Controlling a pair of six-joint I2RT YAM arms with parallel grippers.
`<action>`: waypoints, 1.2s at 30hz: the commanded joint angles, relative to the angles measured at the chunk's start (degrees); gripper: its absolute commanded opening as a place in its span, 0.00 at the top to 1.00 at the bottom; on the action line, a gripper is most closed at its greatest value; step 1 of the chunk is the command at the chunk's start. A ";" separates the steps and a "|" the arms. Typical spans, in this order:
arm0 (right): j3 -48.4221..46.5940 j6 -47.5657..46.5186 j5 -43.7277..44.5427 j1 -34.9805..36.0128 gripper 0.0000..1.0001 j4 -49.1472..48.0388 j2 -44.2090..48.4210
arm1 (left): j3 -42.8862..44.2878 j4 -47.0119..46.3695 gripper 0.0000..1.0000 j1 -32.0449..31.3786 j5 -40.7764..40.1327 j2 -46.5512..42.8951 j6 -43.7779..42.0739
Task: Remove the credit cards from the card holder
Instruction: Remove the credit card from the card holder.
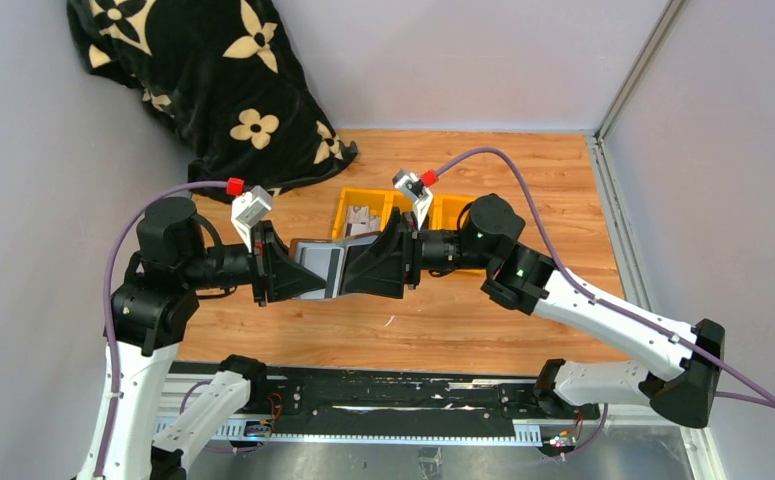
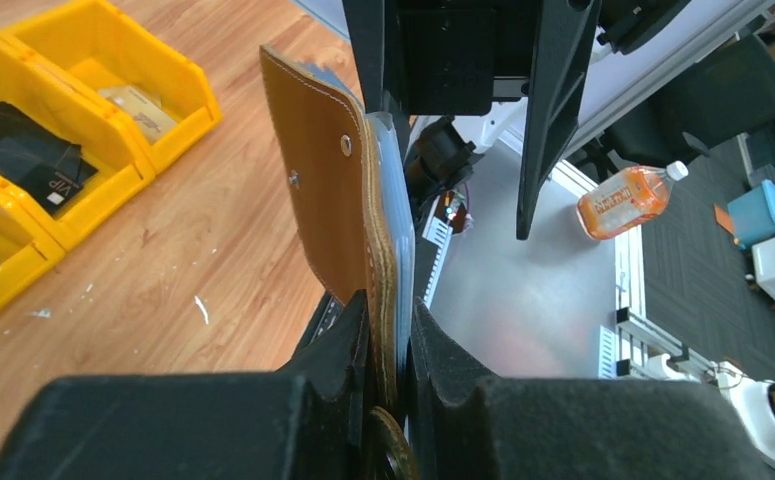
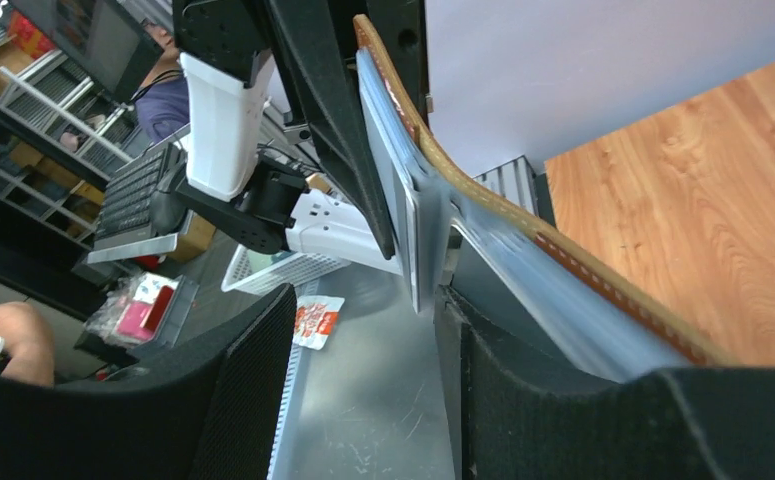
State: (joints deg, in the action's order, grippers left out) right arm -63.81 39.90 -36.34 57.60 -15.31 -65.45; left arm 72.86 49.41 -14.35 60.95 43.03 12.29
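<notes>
The card holder (image 1: 318, 262) hangs above bare table (image 1: 563, 170) between the arms, one edge pinched tight by the left gripper (image 1: 288, 272), the right gripper (image 3: 363, 295) spread loose around the opposite edge, yellow bins (image 1: 346, 212) just behind.

My top view hangs above and behind the rig, looking down over the whole counter (image 1: 443, 310) (far enough back to fit everything in). The left wrist camera sits close behind the left pincer (image 2: 388, 335), sighting along it. The right wrist camera faces back the other way over the right pincer (image 3: 363, 300). All three share the card holder (image 1: 318, 265). Top and left wrist also share the yellow bins (image 1: 346, 205).
</notes>
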 commanded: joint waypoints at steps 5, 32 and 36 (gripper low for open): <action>-0.89 3.14 -4.30 0.49 0.43 -6.60 -3.11 | -0.05 -2.27 1.00 0.45 7.49 -0.02 3.49; -2.00 10.74 2.89 1.99 1.00 -11.72 -11.23 | -4.21 -10.86 0.81 0.46 14.56 -2.01 10.51; -0.05 10.73 0.79 1.90 1.00 -15.25 -10.49 | -4.15 -11.10 0.73 0.44 15.60 -2.15 11.19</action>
State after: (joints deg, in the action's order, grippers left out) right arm -64.23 50.48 -41.34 57.89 -26.04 -72.95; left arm 69.30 42.70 -12.67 68.97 40.84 21.61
